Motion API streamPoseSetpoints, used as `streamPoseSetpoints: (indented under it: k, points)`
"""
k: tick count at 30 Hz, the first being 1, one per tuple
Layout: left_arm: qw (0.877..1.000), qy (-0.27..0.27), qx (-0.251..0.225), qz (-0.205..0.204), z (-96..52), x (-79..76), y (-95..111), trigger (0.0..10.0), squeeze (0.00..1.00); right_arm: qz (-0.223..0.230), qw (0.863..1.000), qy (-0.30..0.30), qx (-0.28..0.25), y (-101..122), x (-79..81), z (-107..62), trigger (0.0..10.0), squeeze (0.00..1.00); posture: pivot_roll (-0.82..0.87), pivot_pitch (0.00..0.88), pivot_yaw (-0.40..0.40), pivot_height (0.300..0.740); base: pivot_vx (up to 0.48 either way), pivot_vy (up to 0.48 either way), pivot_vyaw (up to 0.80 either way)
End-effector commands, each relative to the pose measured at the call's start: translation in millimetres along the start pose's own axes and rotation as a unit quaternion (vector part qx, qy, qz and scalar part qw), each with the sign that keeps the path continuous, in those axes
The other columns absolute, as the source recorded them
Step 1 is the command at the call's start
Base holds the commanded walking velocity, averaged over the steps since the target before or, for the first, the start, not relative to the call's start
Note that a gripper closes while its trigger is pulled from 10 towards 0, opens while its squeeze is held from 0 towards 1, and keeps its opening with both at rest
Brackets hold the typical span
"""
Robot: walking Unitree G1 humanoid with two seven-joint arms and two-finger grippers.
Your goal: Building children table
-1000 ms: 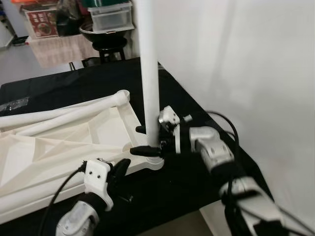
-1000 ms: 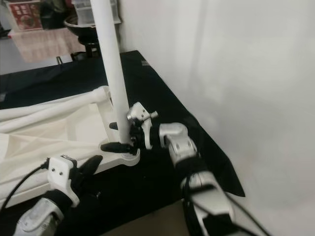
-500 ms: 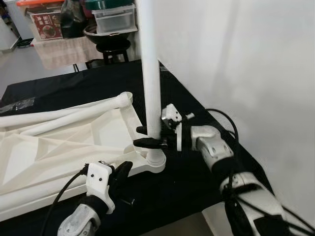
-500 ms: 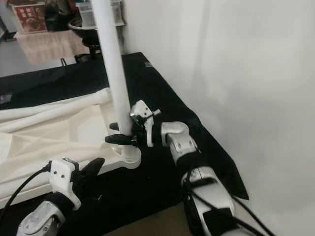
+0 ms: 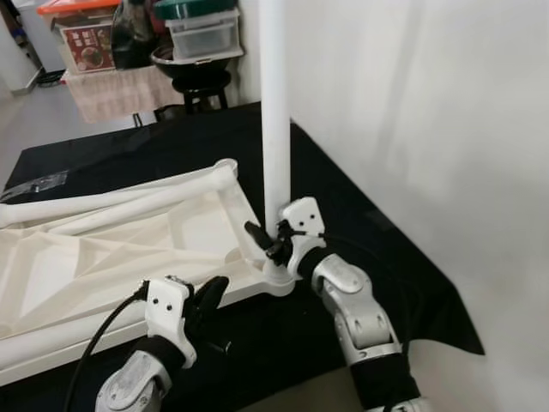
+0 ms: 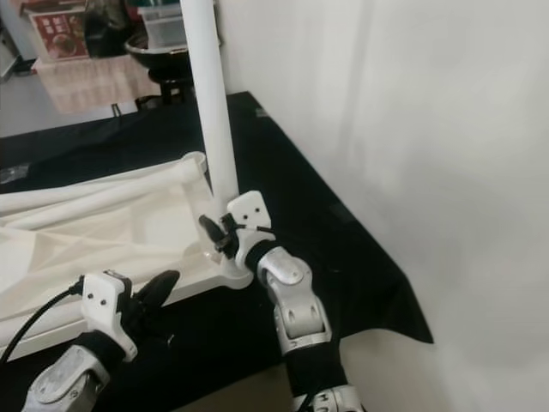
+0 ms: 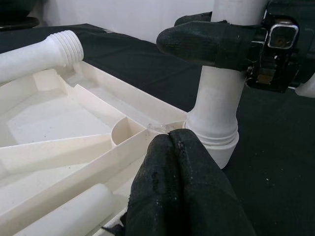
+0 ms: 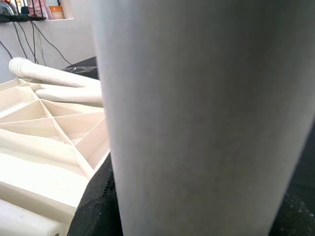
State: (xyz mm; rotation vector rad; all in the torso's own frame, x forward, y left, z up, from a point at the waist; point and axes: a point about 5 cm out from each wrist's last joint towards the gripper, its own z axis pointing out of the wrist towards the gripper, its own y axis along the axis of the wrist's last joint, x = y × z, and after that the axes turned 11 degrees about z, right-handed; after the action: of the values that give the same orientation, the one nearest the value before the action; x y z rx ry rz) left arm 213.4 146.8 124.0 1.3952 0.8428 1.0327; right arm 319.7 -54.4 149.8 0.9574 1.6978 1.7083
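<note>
Your right gripper is clamped round the upright leg in the tabletop corner, left gripper pinched together nearby.

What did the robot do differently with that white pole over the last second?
The right gripper, clamped low on the upright leg, has swung round it: its fingers lay flat across the leg before and still do, but now point more towards the back, as if screwing it into the tabletop. The leg stays upright in its corner socket. The left gripper still hovers near the tabletop edge.

cluttered home room, storage boxes
</note>
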Motion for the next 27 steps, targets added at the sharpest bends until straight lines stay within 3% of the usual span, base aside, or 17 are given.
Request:
streamPoseSetpoints:
  k: [1, 2, 3, 4, 5, 7, 8, 10, 12, 13, 17, 20, 25, 26, 27]
  points:
    - [1.0, 0.007, 0.013, 0.007, -1.9, 1.9, -5.4, 10.0, 0.0, 0.016, 0.998, -0.02, 0.062, -24.9, -5.2, -1.9, 4.7, 0.0, 0.0, 0.049, 0.021, 0.74, 0.0, 0.0, 0.0]
    - [1.0, 0.007, 0.013, 0.007, -1.9, 1.9, -5.4, 10.0, 0.0, 0.016, 0.998, -0.02, 0.062, -24.9, -5.2, -1.9, 4.7, 0.0, 0.0, 0.049, 0.021, 0.74, 0.0, 0.0, 0.0]
    - [1.0, 0.009, 0.013, 0.007, -1.4, 1.7, -5.5, 10.0, 0.0, 0.028, 0.997, -0.003, 0.065, -24.2, -4.4, -1.5, 10.0, 0.14, 0.0, 0.04, 0.02, 0.74, 0.0, 0.0, 0.0]
    - [1.0, 0.008, 0.012, 0.007, 0.0, 1.2, -5.6, 10.0, 0.0, 0.041, 0.995, 0.049, 0.072, -22.3, -0.8, 1.0, 10.0, 1.0, 0.0, 0.035, 0.018, 0.74, 0.0, 0.0, 0.0]
    - [1.0, 0.008, 0.012, 0.007, 0.0, 1.2, -5.6, 10.0, 0.0, 0.041, 0.995, 0.049, 0.072, -22.3, -0.8, 1.0, 10.0, 1.0, 0.0, 0.035, 0.018, 0.74, 0.0, 0.0, 0.0]
    - [1.0, 0.004, 0.012, 0.004, 2.0, 0.4, -5.9, 10.0, 0.0, 0.046, 0.987, 0.135, 0.07, -10.4, 6.2, 2.2, 10.0, 1.0, 0.0, 0.026, 0.02, 0.74, 0.0, 0.0, 0.0]
    - [1.0, 0.004, 0.012, 0.004, 2.0, 0.4, -5.9, 10.0, 0.0, 0.046, 0.987, 0.135, 0.07, -10.4, 6.2, 2.2, 10.0, 1.0, 0.0, 0.026, 0.02, 0.74, 0.0, 0.0, 0.0]
    - [1.0, 0.001, 0.012, 0.002, 3.3, -0.2, -6.4, 10.0, 0.0, 0.012, 0.977, 0.204, 0.058, 3.1, 4.1, 3.7, 10.0, 1.0, 0.0, 0.024, 0.018, 0.74, 0.0, 0.0, 0.0]
    - [1.0, 0.001, 0.012, 0.001, 3.7, -0.3, -6.6, 10.0, 0.0, -0.006, 0.973, 0.224, 0.056, 7.2, 1.8, 3.9, 10.0, 0.95, 0.0, 0.024, 0.018, 0.74, 0.0, 0.0, 0.0]
    - [1.0, 0.0, 0.011, 0.0, 4.7, -0.7, -7.0, 10.0, 0.0, -0.02, 0.953, 0.293, 0.07, 14.2, -5.6, 6.4, 10.0, 0.0, 0.0, 0.019, 0.017, 0.74, 0.0, 0.0, 0.0]
    - [1.0, 0.0, 0.011, 0.0, 5.3, -1.0, -7.3, 10.0, 0.0, -0.009, 0.942, 0.327, 0.074, 20.0, -12.2, 10.6, 10.0, 0.0, 0.01, 0.012, 0.012, 0.74, 0.0, 0.0, 0.0]
    - [1.0, 0.002, 0.012, 0.002, 6.0, -1.1, -8.1, 10.0, 0.0, 0.014, 0.931, 0.35, 0.102, 26.9, -22.0, 23.1, 10.0, 0.0, 0.02, 0.007, 0.01, 0.74, 0.0, 0.0, 0.0]
    - [1.0, 0.002, 0.012, 0.002, 6.4, -1.4, -8.4, 10.0, 0.0, 0.016, 0.927, 0.355, 0.122, 27.4, -25.5, 25.4, 10.0, 0.0, 0.02, 0.007, 0.008, 0.74, 0.0, 0.0, 0.0]
    - [1.0, 0.002, 0.012, 0.002, 6.5, -1.7, -8.4, 10.0, 0.0, 0.022, 0.924, 0.36, 0.13, 27.3, -27.0, 25.2, 4.0, 0.0, 0.02, 0.009, 0.008, 0.74, 0.0, 0.0, 0.0]
    - [1.0, 0.002, 0.012, 0.002, 6.5, -1.7, -8.4, 10.0, 0.0, 0.022, 0.924, 0.36, 0.13, 27.3, -27.0, 25.2, 4.0, 0.0, 0.02, 0.009, 0.008, 0.74, 0.0, 0.0, 0.0]
